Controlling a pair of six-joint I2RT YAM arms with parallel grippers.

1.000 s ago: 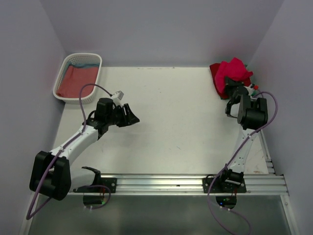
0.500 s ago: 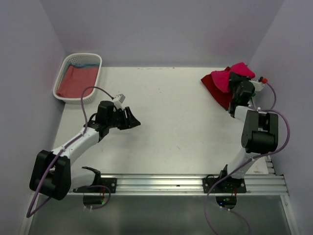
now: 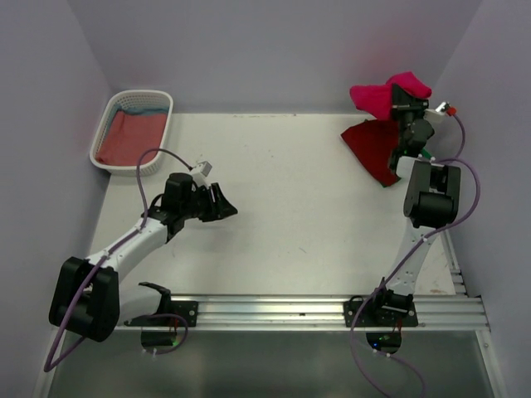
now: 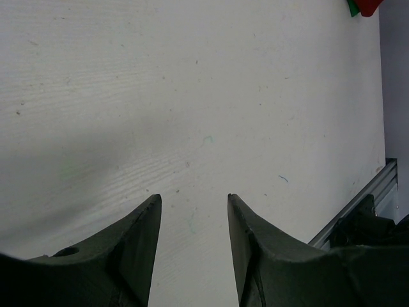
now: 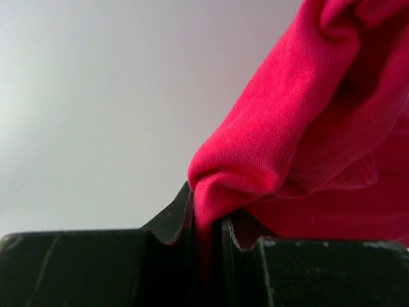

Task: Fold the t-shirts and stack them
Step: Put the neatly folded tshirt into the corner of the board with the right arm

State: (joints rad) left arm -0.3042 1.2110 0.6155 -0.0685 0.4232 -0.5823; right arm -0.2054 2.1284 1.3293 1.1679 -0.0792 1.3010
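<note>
Right fingers (image 5: 171,220) pinch a fold of the bright crimson cloth t-shirt (image 3: 388,93), dangling soft and light over the tabletop's (image 3: 290,182) far-right corner; shoulders look the better hold, and left fingers (image 4: 137,236) stand apart, empty.

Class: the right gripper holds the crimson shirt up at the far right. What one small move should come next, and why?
Probably lower the crimson shirt onto the darker red shirt just below it. The right gripper is shut on a fold, the shirt hangs bunched above the darker red shirt, and the left gripper hovers open.
</note>
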